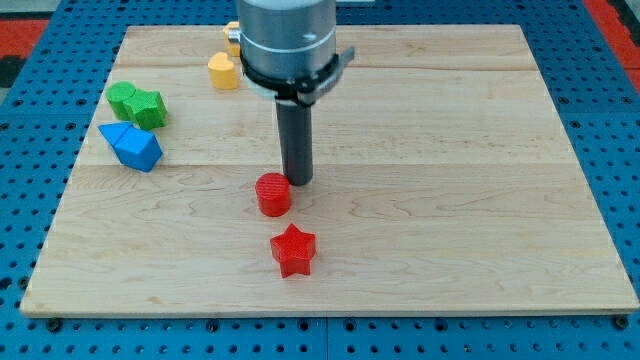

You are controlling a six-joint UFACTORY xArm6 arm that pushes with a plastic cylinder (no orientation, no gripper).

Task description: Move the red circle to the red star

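The red circle (pixel 272 194) is a short red cylinder near the middle of the wooden board (pixel 480 150). The red star (pixel 293 250) lies just below it and slightly to the right, with a small gap between them. My tip (pixel 298 181) rests on the board right beside the red circle's upper right edge, touching it or very nearly so. The rod rises straight up to the grey arm head at the view's top.
A yellow block (pixel 224 71) sits near the top, partly next to the arm head. A green block (pixel 137 104) and a blue block (pixel 131 146) lie close together at the view's left. Blue pegboard surrounds the board.
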